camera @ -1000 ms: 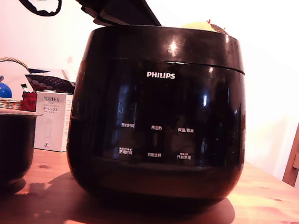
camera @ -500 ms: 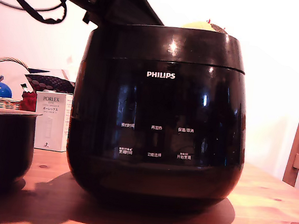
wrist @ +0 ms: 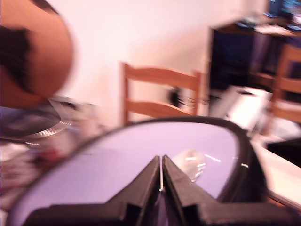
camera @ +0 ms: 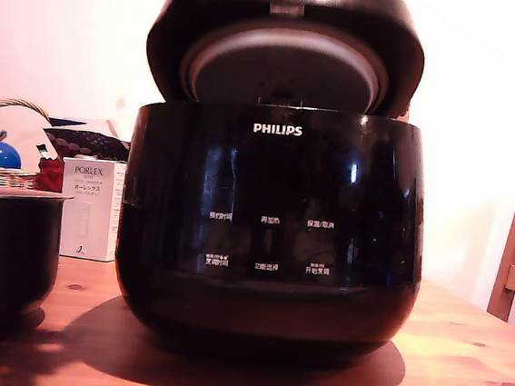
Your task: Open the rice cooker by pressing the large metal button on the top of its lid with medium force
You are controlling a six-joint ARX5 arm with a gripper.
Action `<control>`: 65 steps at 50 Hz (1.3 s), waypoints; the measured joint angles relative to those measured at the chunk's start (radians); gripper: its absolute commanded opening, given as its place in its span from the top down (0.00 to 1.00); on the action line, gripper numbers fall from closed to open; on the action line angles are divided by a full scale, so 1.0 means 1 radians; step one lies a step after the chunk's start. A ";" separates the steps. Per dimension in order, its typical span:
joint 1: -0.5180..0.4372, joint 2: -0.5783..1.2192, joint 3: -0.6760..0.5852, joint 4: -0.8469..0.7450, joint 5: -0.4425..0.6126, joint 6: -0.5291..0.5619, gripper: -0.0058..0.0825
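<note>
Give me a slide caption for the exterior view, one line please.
Black Philips rice cooker on a wooden table, its lid sprung open and showing the pale metal underside.

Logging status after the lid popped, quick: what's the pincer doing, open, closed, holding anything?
Pincer: closed, fingers pressed together, nothing between them, over the raised lid.

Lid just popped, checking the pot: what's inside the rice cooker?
Cannot tell. The exterior view sits too low: the rice cooker wall hides its interior. Only the raised lid and its pale underside disc show.
</note>
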 measured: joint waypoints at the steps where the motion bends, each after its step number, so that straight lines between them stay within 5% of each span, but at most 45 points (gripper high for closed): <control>1: 0.005 -0.005 0.000 -0.006 -0.009 0.000 0.96; 37: 0.256 -0.222 -0.002 -0.152 -0.107 0.015 0.96; 65: 0.270 -0.234 -0.002 -0.152 -0.107 0.015 0.96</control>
